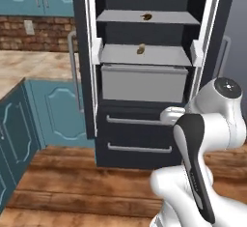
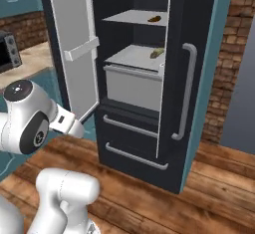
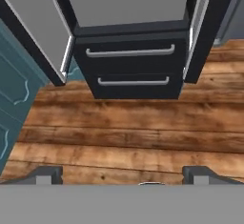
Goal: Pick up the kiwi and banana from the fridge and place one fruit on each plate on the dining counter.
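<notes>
While the arm folds low before the fridge (image 1: 144,76), its tool (image 3: 122,173) seemingly faces the floor, fingers spread.

Both base views face the open fridge (image 1: 144,71) from behind the arm — left nearly head-on, right angled. Hand view looks down, closer — lower drawers (image 3: 131,66) and floor (image 3: 133,132), shared by all.

Arm folded low at the base, tool (image 3: 122,173) wide open, empty, angled downward
</notes>
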{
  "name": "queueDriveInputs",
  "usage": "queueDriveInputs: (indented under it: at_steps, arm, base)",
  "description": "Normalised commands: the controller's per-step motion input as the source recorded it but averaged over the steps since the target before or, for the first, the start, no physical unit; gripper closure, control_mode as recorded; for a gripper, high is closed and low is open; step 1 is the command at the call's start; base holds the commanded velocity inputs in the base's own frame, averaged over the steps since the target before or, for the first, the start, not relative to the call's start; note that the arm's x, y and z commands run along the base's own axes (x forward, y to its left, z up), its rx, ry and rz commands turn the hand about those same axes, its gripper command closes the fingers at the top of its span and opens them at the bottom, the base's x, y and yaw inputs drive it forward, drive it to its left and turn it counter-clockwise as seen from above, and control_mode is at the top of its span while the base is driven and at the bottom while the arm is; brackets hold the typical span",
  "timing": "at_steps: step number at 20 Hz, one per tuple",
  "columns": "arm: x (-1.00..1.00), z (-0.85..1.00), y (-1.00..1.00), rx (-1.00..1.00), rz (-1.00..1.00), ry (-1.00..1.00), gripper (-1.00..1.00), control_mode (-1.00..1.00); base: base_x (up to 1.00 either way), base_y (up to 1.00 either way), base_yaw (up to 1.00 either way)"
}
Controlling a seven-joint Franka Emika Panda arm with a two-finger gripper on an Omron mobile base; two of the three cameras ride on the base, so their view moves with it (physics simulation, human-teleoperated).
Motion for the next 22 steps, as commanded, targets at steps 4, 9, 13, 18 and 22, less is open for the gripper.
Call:
queueDriveInputs:
  at_steps: [4,9,13,18,22]
  arm:
    - [0.00,0.00,0.00,0.00,0.00,0.00,-1.00,1.00]
    - [0.00,0.00,0.00,0.00,0.00,0.00,-1.00,1.00]
    - [0.00,0.00,0.00,0.00,0.00,0.00,-1.00,1.00]
    - [0.00,0.00,0.00,0.00,0.00,0.00,-1.00,1.00]
    - [0.00,0.00,0.00,0.00,0.00,0.00,-1.00,1.00]
  base:
    - [0.66,0.42,-0.39]
    - [0.69,0.47,-0.33]
    - [0.69,0.36,-0.26]
    - [0.57,0.03,-0.13]
    - [0.62,0.00,-0.04]
